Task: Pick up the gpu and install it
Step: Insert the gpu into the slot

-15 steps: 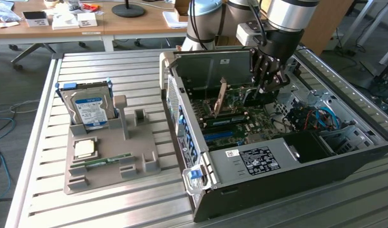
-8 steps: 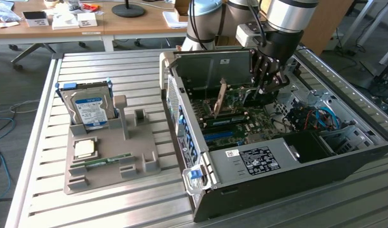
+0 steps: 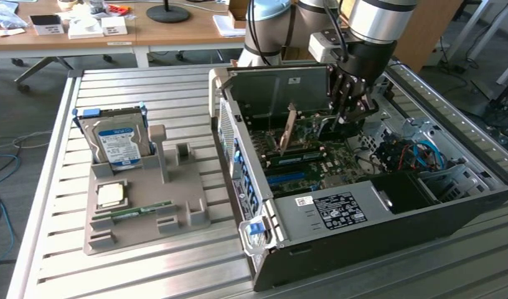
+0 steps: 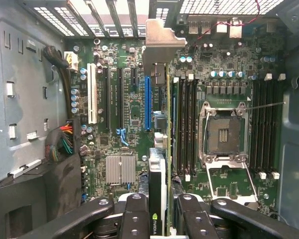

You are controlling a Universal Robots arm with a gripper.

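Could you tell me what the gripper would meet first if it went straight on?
The graphics card held by the gripper would likely touch the motherboard near the blue slot first; depth is unclear.

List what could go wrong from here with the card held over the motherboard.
1. The thin green-and-black gpu card, pinched in the black gripper, appears offset from the long blue slot; pressing down there could strike the board.
2. Its silver metal bracket may catch the case's rear grille.
3. Held at one end, the card might tilt.
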